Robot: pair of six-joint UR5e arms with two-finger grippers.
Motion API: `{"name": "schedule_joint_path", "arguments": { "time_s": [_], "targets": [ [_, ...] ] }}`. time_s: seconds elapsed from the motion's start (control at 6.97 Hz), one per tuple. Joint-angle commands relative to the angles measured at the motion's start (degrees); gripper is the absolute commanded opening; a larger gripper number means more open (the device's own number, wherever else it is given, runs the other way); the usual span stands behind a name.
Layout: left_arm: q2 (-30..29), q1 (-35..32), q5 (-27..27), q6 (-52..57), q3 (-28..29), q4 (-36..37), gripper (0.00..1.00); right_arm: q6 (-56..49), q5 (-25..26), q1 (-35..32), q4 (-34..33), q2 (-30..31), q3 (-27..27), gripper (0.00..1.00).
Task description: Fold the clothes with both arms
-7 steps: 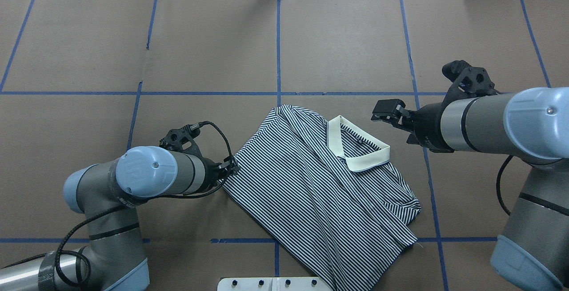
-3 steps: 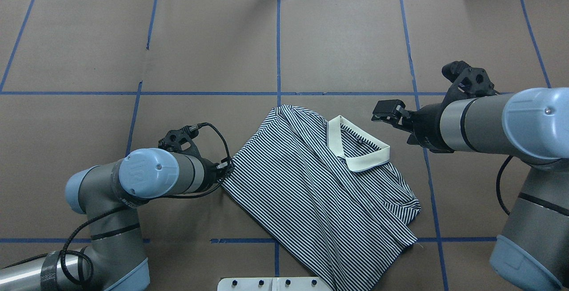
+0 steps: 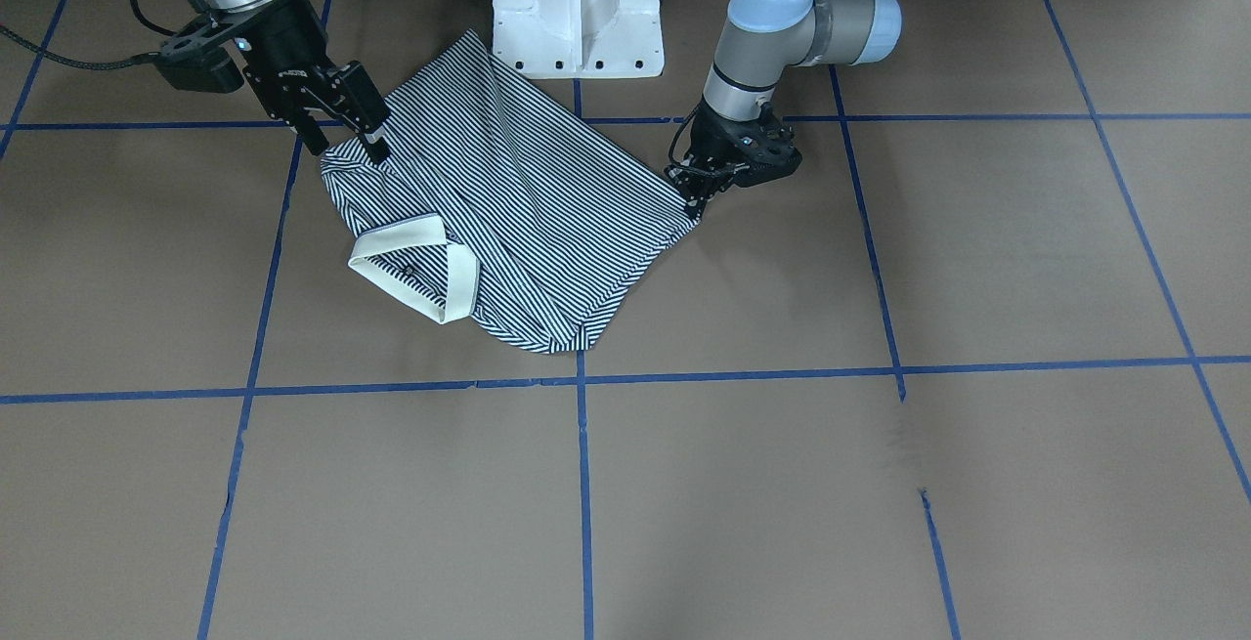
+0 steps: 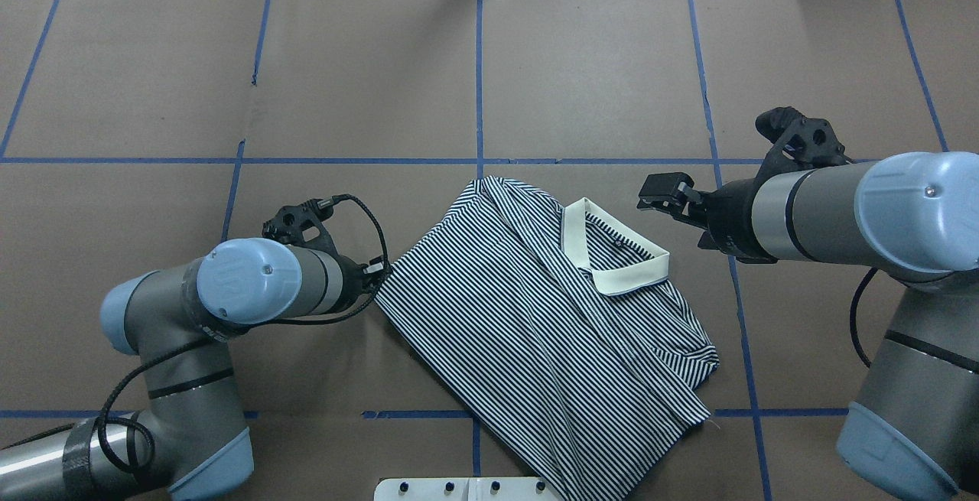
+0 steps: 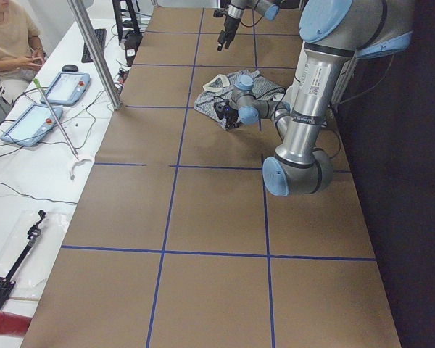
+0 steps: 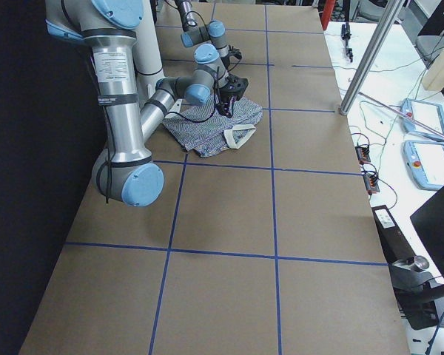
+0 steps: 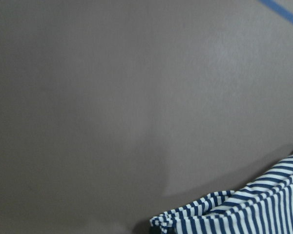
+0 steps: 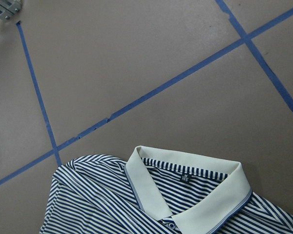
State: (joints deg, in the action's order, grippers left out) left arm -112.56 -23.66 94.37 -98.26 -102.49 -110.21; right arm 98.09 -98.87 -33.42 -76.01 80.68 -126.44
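Shirt (image 4: 535, 317) lies flat and skewed on the table (image 4: 344, 88), close in front of the pedestal (image 3: 577, 5). Its hem end reaches the pedestal. The collar (image 4: 623, 275) points toward my right arm's side, buttoned, with the inner label showing in the right wrist view.

Left gripper (image 4: 380, 275) is down at table level on the shirt's left corner. Its jaws are closed on that corner. In the left wrist view the striped edge is bunched and slightly raised, with a shadow under it. The rest of the cloth stays on the table.

Right gripper (image 3: 349, 147) hangs above the table beside the collar end. In the front view its fingers (image 3: 376, 137) stand wide apart over the shoulder edge of the shirt, and it holds nothing. I cannot tell whether the tips touch the cloth.

Blue tape (image 4: 478, 80) grids the table. One line runs under the shirt near its middle.
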Motion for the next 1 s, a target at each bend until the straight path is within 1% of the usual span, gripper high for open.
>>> {"name": "schedule_joint_path", "arguments": {
  "time_s": [0.0,0.14,0.29,0.43,0.57,0.72,0.86],
  "targets": [
    [-2.12,-9.24,0.11,13.12,2.18,0.71,0.0,0.0,0.08,-0.07,-0.19,-1.4,0.49,1.0],
    [-7.44,-14.87,0.63,14.75,8.82,-1.3,0.0,0.0,0.08,-0.07,-0.19,-1.41,0.49,1.0],
    [-14.28,-19.19,0.73,14.85,20.8,-8.2,0.0,0.09,0.17,-0.07,-0.11,-1.32,0.58,1.0],
    [-19.05,-22.1,0.73,14.94,32.06,-15.49,0.0,0.35,0.6,-0.15,-0.19,-1.23,0.84,1.0],
    [-23.36,-24.13,1.51,16.42,42.01,-21.39,0.0,0.26,0.61,-0.24,-0.28,-1.23,0.84,1.0],
    [-27.75,-24.68,1.69,16.78,51.07,-27.37,0.0,0.26,0.61,-0.24,-0.19,-1.32,0.84,1.0],
    [-28.84,-24.77,1.69,16.79,53.16,-29.17,0.22,0.26,0.61,-0.07,-0.11,-1.41,0.93,1.0]
  ]
}}
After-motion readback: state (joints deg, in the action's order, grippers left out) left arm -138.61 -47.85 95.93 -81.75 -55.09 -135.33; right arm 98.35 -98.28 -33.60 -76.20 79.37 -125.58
